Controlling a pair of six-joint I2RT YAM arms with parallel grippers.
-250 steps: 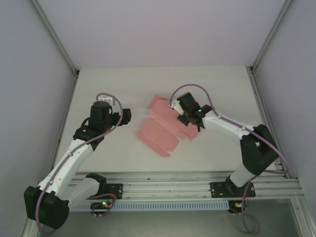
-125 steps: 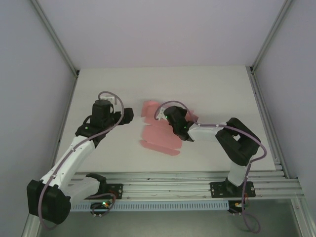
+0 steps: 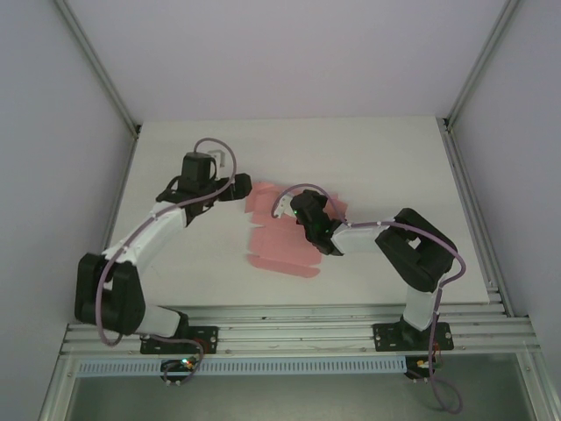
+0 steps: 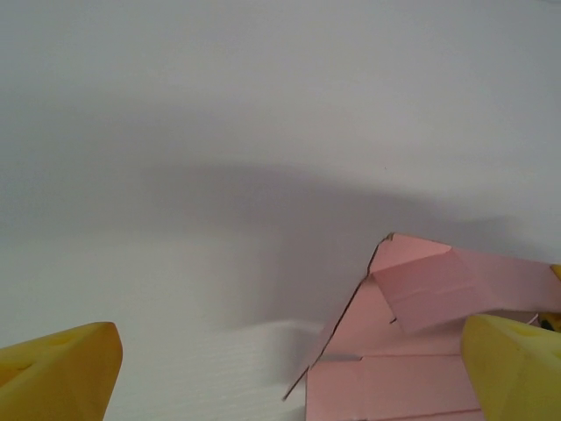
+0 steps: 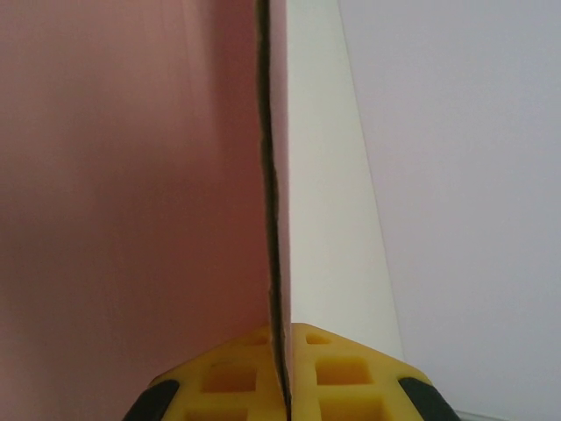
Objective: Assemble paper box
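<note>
Pale pink thin-card cut-out sheet [image 3: 272, 246]: probably light, floppy, easily creased.
My right jaws pinch its edge, the safest hold; my left jaws are spread.

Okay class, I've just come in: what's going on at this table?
Two robot arms are working on the paper box, a pale pink card cut-out with its far side raised off the table. The right claw is shut on an edge of the card. The left claw stands open at the sheet's far left corner, gripping nothing.
</note>
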